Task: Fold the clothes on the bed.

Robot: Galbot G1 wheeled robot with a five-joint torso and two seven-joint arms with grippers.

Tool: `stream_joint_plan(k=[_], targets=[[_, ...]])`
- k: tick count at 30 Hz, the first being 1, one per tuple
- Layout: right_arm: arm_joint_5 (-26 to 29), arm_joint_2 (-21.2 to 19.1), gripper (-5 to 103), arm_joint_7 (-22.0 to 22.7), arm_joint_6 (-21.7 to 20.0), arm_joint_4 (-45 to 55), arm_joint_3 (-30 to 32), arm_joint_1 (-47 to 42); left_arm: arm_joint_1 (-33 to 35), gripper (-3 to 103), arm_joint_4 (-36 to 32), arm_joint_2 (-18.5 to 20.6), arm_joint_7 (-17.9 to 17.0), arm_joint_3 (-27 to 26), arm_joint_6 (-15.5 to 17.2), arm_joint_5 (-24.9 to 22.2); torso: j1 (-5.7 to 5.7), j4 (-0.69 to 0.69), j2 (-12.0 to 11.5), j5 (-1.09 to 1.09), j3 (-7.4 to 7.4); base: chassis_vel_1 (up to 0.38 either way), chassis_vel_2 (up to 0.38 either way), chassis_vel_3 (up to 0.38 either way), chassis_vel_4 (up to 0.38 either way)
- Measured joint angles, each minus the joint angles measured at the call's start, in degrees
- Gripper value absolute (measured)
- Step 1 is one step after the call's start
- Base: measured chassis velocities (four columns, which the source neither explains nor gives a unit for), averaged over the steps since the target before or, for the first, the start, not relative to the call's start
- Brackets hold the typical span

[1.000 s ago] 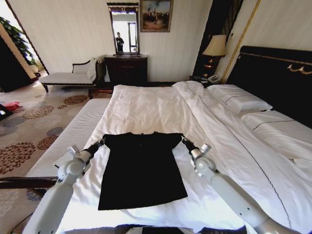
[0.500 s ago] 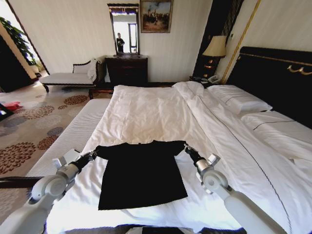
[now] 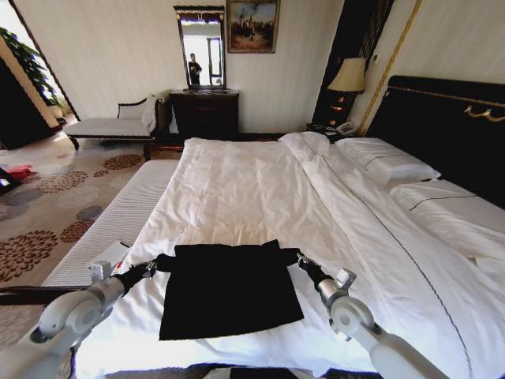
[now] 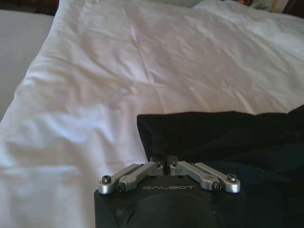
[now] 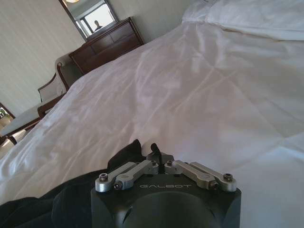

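Clothes here means one black T-shirt, lying flat on the white duvet at the near end of the bed, slightly left of the middle. It reads as a plain dark rectangle: the far edge is a thick, doubled band running straight across, with a small bump of bunched cloth near its right end, and the near hem lies flat close to the bed's near edge. No lettering can be made out on the fabric. The cloth looks matte and soft, with a few shallow wrinkles against the creased duvet.

The left gripper sits at the far left corner of the shirt, its fingers closed narrowly on the folded edge; in the left wrist view the black fabric runs straight into the pinched tips. The right gripper is at the far right corner, fingers likewise pinched on the cloth, and in the right wrist view a dark ruffle of the shirt rises between them. Both arms reach in low from the near side.
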Motion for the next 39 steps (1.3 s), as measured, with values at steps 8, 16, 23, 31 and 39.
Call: stream_joint_plan(k=[8, 16, 23, 31, 39], targets=[[-1.7, -0.2, 0, 1.9, -0.7, 1.1, -2.5, -1.8, 6.8, 1, 0.0, 0.2, 1.1, -2.9, -0.4, 3.6, 0.00, 0.00, 0.0, 0.01, 0.00, 0.000, 0.000, 0.000, 0.000], [-3.1, -0.1, 0, 3.0, -0.9, 1.5, -4.0, -2.3, 7.3, 1, 0.9, -0.1, 1.5, -2.1, -1.3, 6.4, 0.00, 0.01, 0.0, 0.01, 0.00, 0.000, 0.000, 0.000, 0.000], [-3.5, -0.1, 4, 3.3, -0.9, 1.4, -3.3, -3.2, 6.8, 1, -0.2, -0.3, 1.5, -1.6, -1.3, 5.8, 0.00, 0.00, 0.0, 0.02, 0.00, 0.000, 0.000, 0.000, 0.000], [-3.8, -0.9, 0, 3.4, -0.9, 2.9, -2.0, -5.2, 6.8, 1, -0.9, 0.4, 2.1, -1.8, -0.6, 5.4, 0.00, 0.01, 0.0, 0.01, 0.00, 0.000, 0.000, 0.000, 0.000], [-5.2, -0.9, 0, 4.2, -0.8, 3.1, -1.1, -5.9, 7.5, 1, -1.1, 0.3, 2.7, -2.2, -0.8, 6.8, 0.00, 0.01, 0.0, 0.02, 0.01, 0.000, 0.000, 0.000, 0.000]])
